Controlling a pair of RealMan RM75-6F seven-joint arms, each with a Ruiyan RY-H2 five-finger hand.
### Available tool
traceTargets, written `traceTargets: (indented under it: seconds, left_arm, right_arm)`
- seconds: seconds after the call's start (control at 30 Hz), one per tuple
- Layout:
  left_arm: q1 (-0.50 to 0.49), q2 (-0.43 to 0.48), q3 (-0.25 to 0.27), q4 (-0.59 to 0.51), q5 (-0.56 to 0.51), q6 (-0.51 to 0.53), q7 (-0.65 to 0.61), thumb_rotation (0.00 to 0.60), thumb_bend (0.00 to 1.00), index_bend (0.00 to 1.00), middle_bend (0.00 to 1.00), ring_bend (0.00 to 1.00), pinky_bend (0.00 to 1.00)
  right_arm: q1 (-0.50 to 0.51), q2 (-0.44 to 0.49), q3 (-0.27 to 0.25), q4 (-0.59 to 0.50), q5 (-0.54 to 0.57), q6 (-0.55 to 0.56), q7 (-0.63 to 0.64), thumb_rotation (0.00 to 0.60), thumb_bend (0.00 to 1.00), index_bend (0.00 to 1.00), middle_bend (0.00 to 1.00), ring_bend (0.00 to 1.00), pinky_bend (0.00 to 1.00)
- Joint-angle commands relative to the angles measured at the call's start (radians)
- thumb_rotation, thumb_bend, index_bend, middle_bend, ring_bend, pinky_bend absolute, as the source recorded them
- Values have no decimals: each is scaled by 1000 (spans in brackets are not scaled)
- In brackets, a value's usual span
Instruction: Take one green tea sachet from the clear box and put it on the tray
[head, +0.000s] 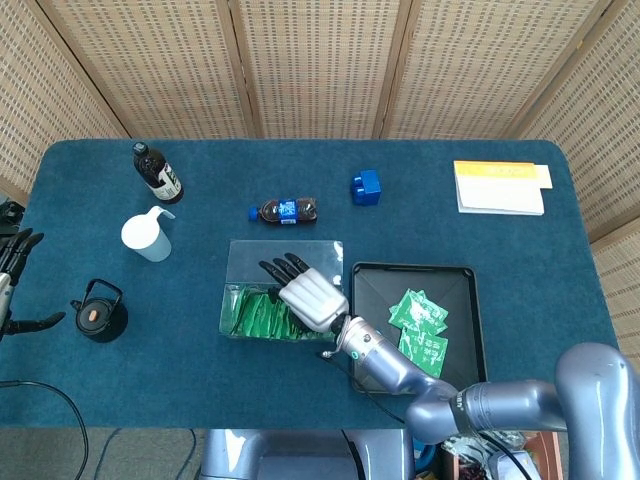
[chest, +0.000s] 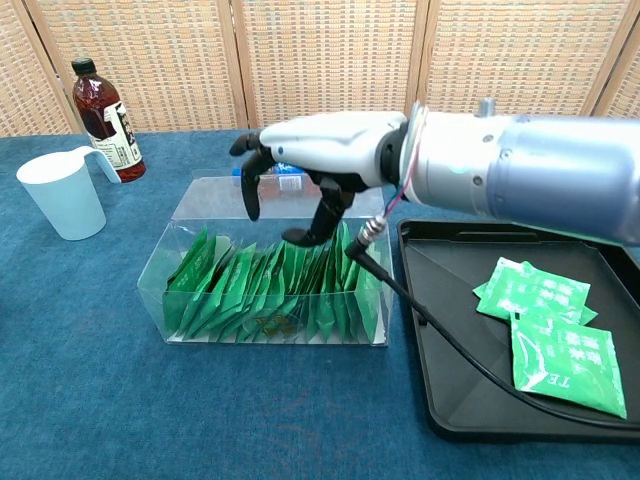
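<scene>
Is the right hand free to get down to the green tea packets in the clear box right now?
Probably yes. The right hand hovers over the clear box, which has no lid showing, its fingers apart and reaching out over the green tea packets, with nothing in between.

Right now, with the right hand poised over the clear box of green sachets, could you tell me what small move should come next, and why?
Probably a short descent: lower the right hand until thumb and fingers can close on one upright green tea sachet. It hovers open over the clear plastic box, fingers reaching out and holding nothing, apparently just short of the packed row. The black tray already holds a few sachets.
</scene>
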Motion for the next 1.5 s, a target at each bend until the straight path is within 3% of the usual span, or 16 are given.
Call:
traceTargets:
  seconds: [0.03,0.63,0.9,1.5]
  left_arm:
    - [-1,-1,0,0,-1,-1,3,600,122,0,0,0,0]
    - [-6,-8,4,-5,-2,-3,27,600,122,0,0,0,0]
    - [-8,-10,4,-2,-6,-8,27,600,122,0,0,0,0]
    - [-11,-12,6,-1,-8,-12,32,600,121,0,0,0,0]
  right_arm:
    - [-9,3,-22,14,-35,-6,-7,600,526,415,0,0,0]
    - [-37,38,-69,77,-174,-18,-27,600,526,415,17,0,0]
    - [-55,40,-73,49,-213,-35,21,600,526,429,19,0,0]
    - [-78,29,-76,68,-244,-48,23,600,468,429,20,0,0]
